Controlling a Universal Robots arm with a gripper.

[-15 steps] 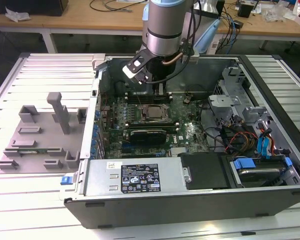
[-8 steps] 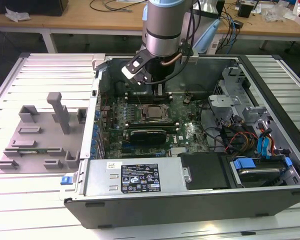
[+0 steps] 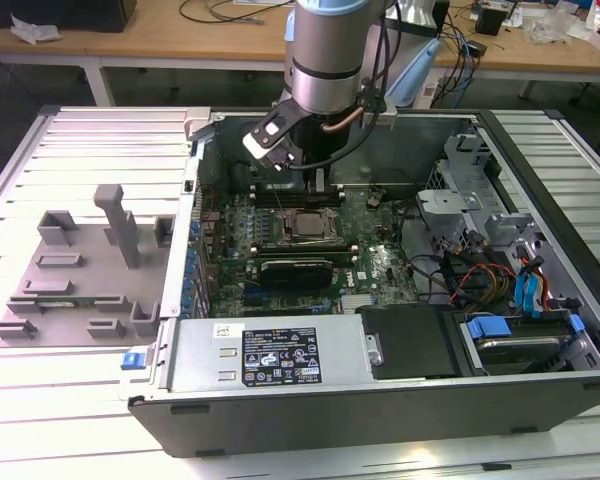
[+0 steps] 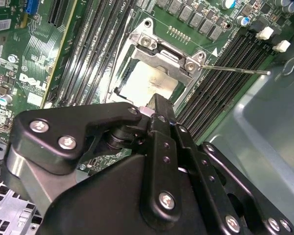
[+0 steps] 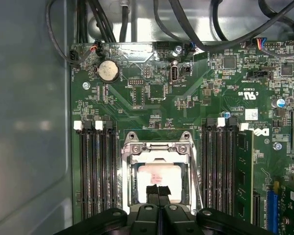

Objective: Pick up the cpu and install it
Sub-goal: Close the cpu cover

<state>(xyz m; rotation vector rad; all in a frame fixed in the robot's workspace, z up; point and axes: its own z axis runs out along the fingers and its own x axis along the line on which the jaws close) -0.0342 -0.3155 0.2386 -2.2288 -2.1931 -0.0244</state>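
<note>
Black gripper [image 5: 157, 189] has its 2 fingers pressed together right over the shiny silver square cpu [image 5: 154, 175], which lies flat inside the metal-edged socket frame [image 5: 157, 147]. Any sideways nudge could knock it crooked, I reckon.

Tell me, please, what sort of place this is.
Probably a robotics lab or workshop: a robot arm reaches into an opened computer case on a slatted table, with a cable-strewn workbench behind.

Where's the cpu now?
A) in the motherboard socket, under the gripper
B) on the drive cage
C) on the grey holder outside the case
A: in the first wrist view the cpu lies inside the socket frame on the motherboard, with the gripper over it.
</note>
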